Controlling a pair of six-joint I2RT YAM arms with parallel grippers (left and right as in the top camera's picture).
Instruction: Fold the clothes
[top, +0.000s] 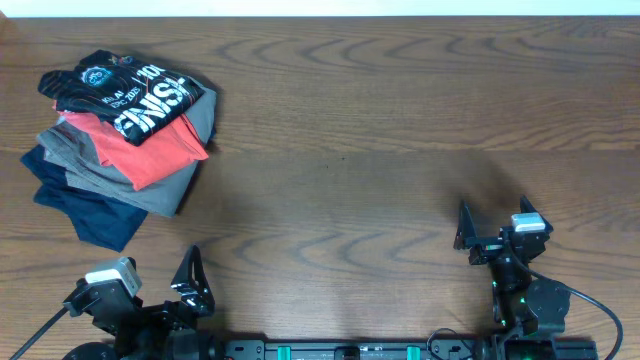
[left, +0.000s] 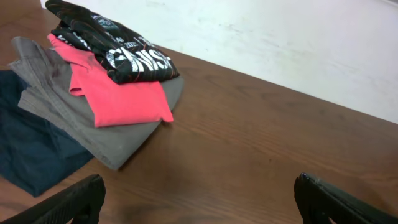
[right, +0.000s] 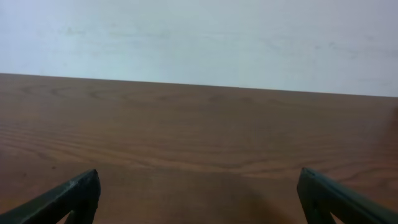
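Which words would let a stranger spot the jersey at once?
On the wooden table, find the clothes pile near the far left corner. The black jersey lies on top, above a red shirt, a grey garment and a navy one. It alone carries bold white lettering.

A dark wood-grain table (top: 380, 150) is being weighed on by a navy garment (top: 95, 222); a grey garment (top: 100, 170) is being carried partly on the navy garment, partly on bare wood just beside it.
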